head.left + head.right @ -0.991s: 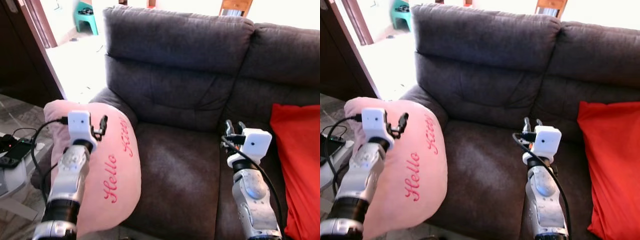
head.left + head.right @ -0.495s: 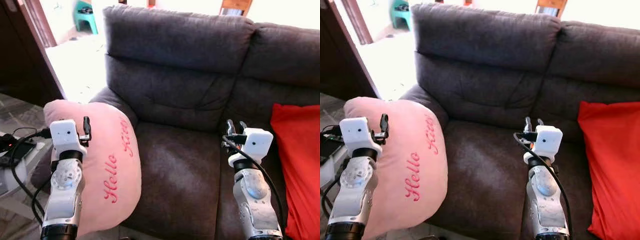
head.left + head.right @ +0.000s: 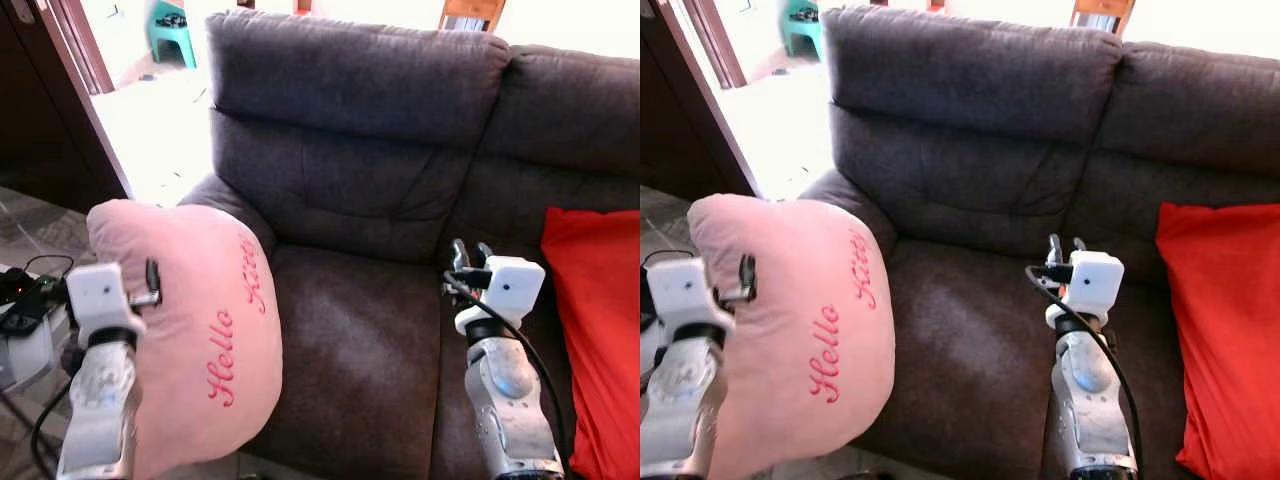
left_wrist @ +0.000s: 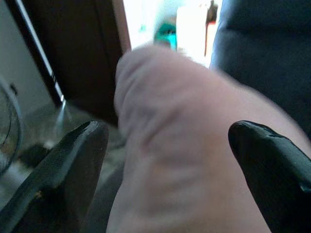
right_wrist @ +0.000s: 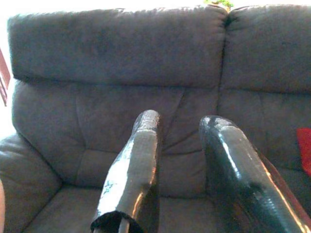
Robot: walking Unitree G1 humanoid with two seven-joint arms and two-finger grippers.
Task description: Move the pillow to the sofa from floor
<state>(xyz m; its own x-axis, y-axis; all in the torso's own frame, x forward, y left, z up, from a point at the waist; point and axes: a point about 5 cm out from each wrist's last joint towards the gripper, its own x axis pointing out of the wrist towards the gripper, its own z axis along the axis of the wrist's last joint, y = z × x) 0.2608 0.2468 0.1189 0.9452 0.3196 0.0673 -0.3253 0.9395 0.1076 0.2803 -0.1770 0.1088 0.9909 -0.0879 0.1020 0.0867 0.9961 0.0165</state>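
A pink pillow point(image 3: 215, 340) stitched "Hello Kitty" leans on the left armrest of the dark grey sofa point(image 3: 350, 330), partly over the seat's edge. My left gripper point(image 3: 152, 284) is at the pillow's left side, drawn back from it. In the left wrist view its fingers point(image 4: 73, 165) stand wide open, with the pillow point(image 4: 184, 160) blurred just ahead of them. My right gripper point(image 3: 467, 252) hovers over the seat between the pillow and a red cushion, open, with nothing between its fingers point(image 5: 141, 160).
A red cushion point(image 3: 595, 330) lies on the sofa's right seat. A low table with black devices and cables point(image 3: 20, 315) stands left of my left arm. Behind it are a dark door point(image 3: 45, 120), a bright doorway and a green stool point(image 3: 170, 30).
My left arm has pulled back and to the left, away from the pillow's face. The pillow stays on the armrest. The right arm has not moved.
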